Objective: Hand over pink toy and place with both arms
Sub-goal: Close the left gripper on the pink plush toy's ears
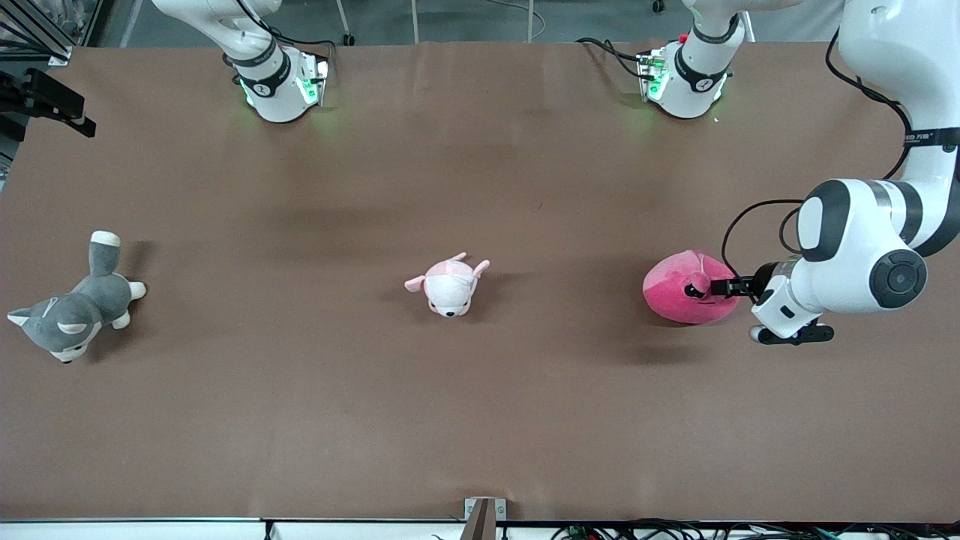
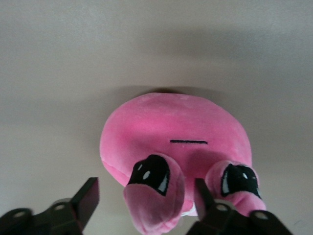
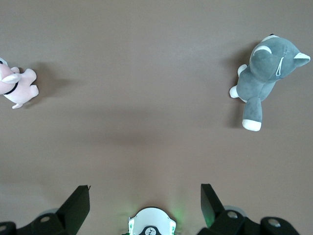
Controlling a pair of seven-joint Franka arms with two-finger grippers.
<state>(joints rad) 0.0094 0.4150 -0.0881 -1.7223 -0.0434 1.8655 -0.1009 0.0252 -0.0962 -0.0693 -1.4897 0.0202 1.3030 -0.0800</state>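
The pink toy point(image 1: 679, 291) is a round hot-pink plush lying on the table toward the left arm's end. In the left wrist view the pink toy point(image 2: 181, 132) shows its dark eyes and a thin mouth line. My left gripper point(image 1: 709, 287) is low at the toy's side, open, with its jaws either side of one small nub point(image 2: 155, 196). There is still a gap between one finger point(image 2: 87, 198) and the nub. My right gripper point(image 3: 145, 200) hangs open and empty high over its own base point(image 3: 151, 223), waiting; the front view shows its fingers at the left edge.
A small pale pink-and-white plush animal point(image 1: 448, 286) lies mid-table. A grey-and-white plush dog point(image 1: 71, 311) lies toward the right arm's end. The two arm bases point(image 1: 277, 82) point(image 1: 686, 79) stand along the table's edge farthest from the front camera.
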